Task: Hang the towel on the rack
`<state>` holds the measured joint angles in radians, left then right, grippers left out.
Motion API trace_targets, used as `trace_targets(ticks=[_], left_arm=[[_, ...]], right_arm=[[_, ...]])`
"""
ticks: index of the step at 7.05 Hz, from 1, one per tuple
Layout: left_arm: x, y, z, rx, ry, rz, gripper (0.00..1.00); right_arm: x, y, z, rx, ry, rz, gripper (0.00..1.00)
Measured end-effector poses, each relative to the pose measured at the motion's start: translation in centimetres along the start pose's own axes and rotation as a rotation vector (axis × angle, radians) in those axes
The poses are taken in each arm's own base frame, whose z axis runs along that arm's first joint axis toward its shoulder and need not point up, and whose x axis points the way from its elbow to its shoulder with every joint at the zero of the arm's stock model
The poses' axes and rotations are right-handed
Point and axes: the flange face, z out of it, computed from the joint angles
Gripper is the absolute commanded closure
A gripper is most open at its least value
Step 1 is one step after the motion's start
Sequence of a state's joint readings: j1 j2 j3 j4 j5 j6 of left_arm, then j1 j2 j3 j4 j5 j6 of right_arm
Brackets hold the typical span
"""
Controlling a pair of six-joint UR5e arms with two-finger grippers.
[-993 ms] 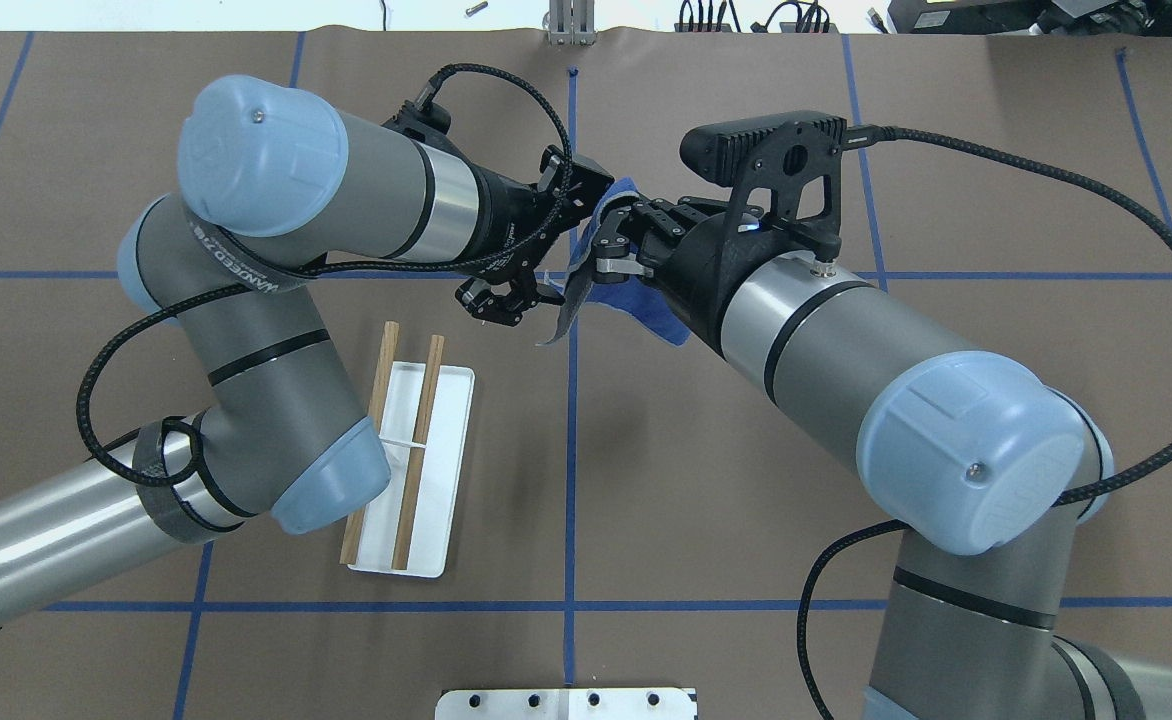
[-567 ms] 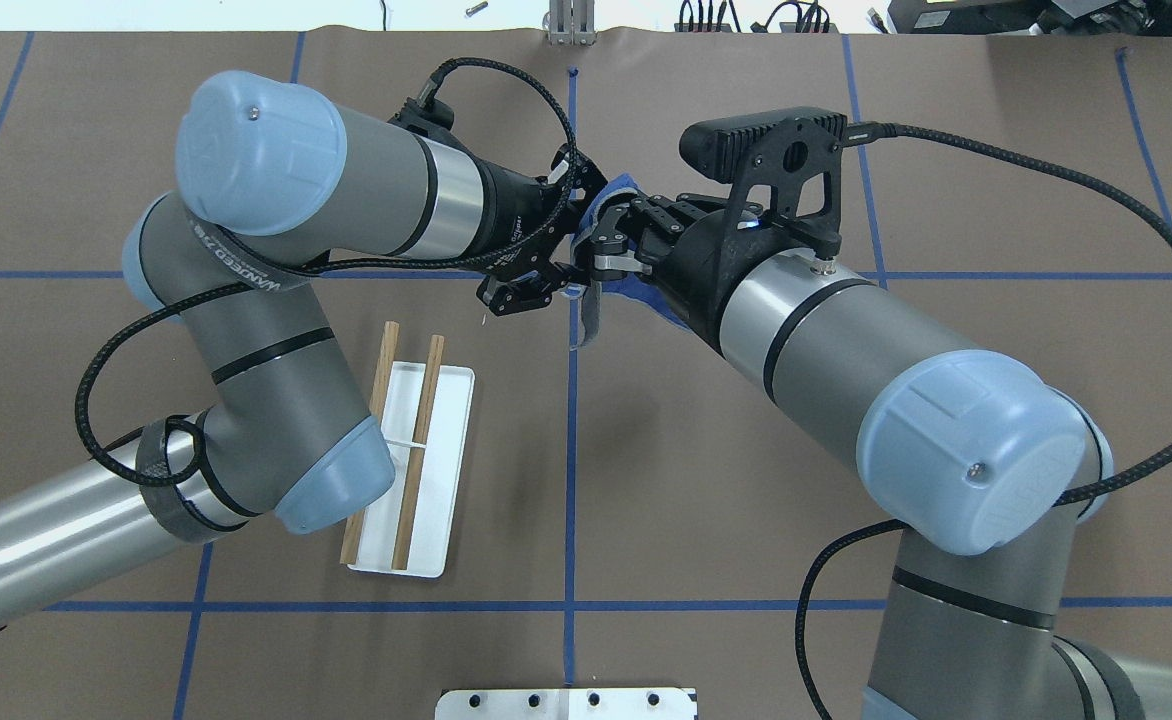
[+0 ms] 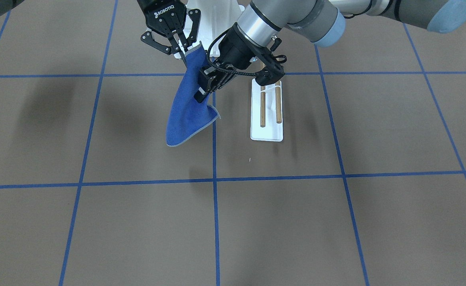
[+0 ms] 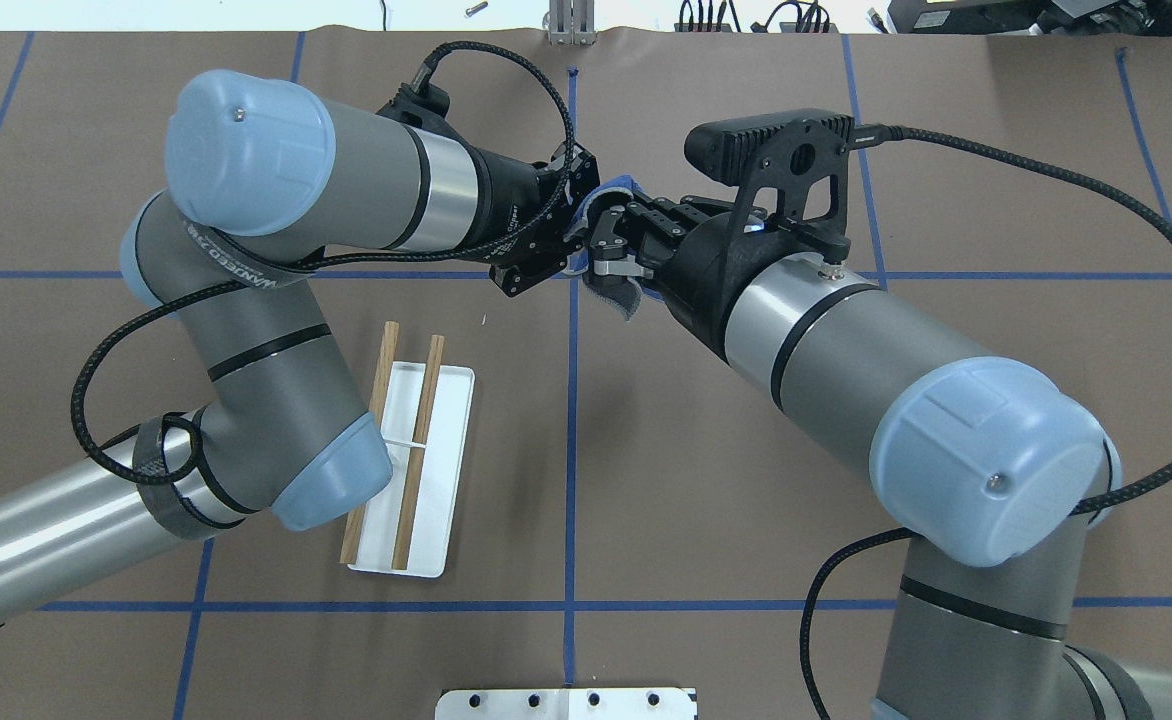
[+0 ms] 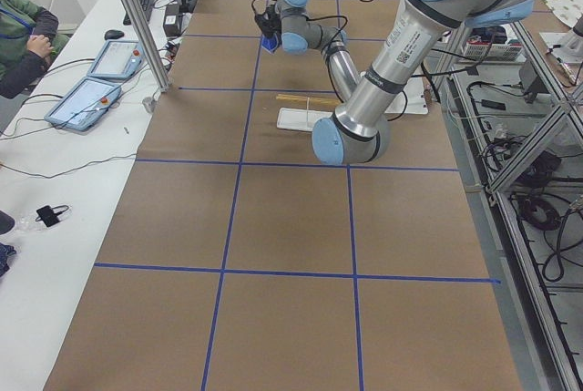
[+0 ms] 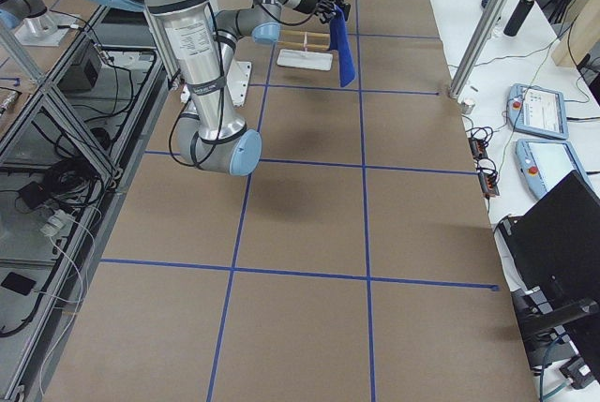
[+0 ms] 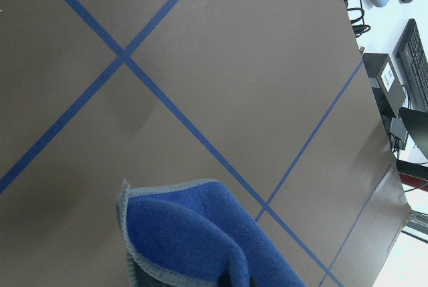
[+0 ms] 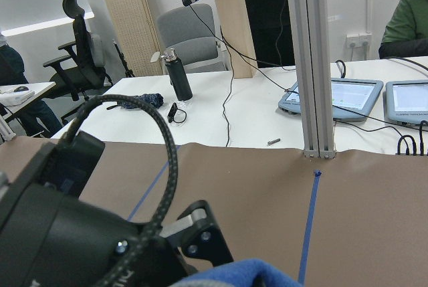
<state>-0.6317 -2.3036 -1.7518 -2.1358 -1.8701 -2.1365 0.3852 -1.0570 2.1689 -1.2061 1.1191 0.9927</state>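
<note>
The royal-blue towel (image 3: 187,103) hangs in the air over the table's middle, its lower corner free above the brown mat. My right gripper (image 3: 185,55) is shut on its top corner. My left gripper (image 3: 201,89) sits on the towel's near edge a little lower and looks shut on it. From overhead the two grippers meet head-on, left (image 4: 551,262) and right (image 4: 591,250), with only bits of the towel (image 4: 618,298) showing. The left wrist view shows a fold of the towel (image 7: 194,240). The rack (image 4: 446,480), a white base with two brown dowels, stands bare beside my left arm.
A white bolted pedestal plate (image 4: 566,703) lies at the table's near edge. Blue tape lines grid the brown mat. Tablets (image 6: 534,107) and cables lie on the operators' bench beyond the far edge. An aluminium post (image 8: 314,59) stands there too.
My left gripper, open and lower a second ago, moved up and toward the right gripper and closed on the towel's edge. The towel's hanging flap is still free below the grippers.
</note>
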Motion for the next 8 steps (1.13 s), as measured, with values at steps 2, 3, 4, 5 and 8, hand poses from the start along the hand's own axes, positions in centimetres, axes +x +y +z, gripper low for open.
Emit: trace_targets(ticks=[2,3,4,5,8], left_arm=[[0.3,-0.8,-0.2,0.042,0.02,0.012,1.0],[0.6,-1.5,-0.4,0.063,0.029,0.019,1.0],[0.8,-2.6,-0.8,0.084,0.032,0.04,1.0],[0.5,-3.8,-1.2,0.102,0.026,0.076,1.0],[-2.8,-5.8,-3.1,0.057,-0.04,0.256,1.0]], right_arm=[[-0.2,0.7,-0.3,-0.021,-0.012,0.084,0.0],[-0.2,1.3,-0.3,-0.05,-0.02,0.103,0.0],[0.5,2.2,-0.1,-0.105,-0.026,0.103,0.0],[1.9,2.8,0.3,-0.159,-0.009,0.092,0.0],[11.9,-2.2,3.3,-0.421,0.199,0.064,0.0]])
